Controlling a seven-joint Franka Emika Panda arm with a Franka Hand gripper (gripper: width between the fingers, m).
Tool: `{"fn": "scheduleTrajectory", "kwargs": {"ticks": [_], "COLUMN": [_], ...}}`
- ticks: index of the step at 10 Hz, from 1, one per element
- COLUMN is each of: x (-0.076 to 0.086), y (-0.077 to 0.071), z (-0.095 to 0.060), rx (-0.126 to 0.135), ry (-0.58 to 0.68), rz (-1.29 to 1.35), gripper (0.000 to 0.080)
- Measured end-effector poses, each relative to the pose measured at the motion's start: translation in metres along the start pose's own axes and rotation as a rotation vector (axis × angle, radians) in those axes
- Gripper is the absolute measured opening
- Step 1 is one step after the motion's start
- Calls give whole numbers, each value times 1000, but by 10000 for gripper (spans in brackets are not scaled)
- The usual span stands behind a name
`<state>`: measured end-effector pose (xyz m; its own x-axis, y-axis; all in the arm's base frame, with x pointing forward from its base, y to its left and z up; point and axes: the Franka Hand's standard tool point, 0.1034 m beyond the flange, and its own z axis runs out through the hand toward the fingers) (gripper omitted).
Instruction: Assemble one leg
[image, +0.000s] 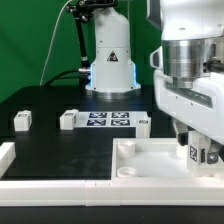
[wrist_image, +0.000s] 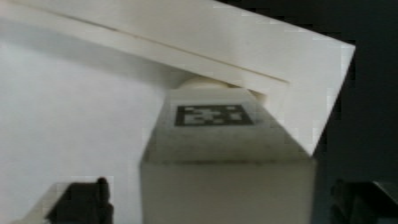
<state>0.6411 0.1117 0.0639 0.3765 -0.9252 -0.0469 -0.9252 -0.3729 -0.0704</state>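
A small white leg (wrist_image: 222, 150) with a black-and-white tag on its face stands on the large white tray-like part (image: 150, 165), near that part's corner at the exterior view's right. My gripper (image: 203, 152) is lowered over this leg, one finger on each side. In the wrist view the dark fingertips (wrist_image: 82, 200) flank the leg with a narrow strip of background showing on both sides, so the jaws stand open around it. My gripper (wrist_image: 217, 200) does not touch the leg there. Three more legs (image: 21, 121) lie on the black table.
The marker board (image: 108, 121) lies at the table's middle, with a loose leg (image: 68, 120) at one end and another (image: 143, 122) at the other. The arm's base (image: 110, 60) stands behind it. A white rim (image: 8, 155) runs along the table's front left.
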Motion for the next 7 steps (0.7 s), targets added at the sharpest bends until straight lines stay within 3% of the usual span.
{"fn": "scheduleTrajectory", "kwargs": {"ticks": [7], "x": [-6], "y": [-3], "z": [-1], "rx": [-3], "ry": [9], "rz": [-742], "gripper": [649]}}
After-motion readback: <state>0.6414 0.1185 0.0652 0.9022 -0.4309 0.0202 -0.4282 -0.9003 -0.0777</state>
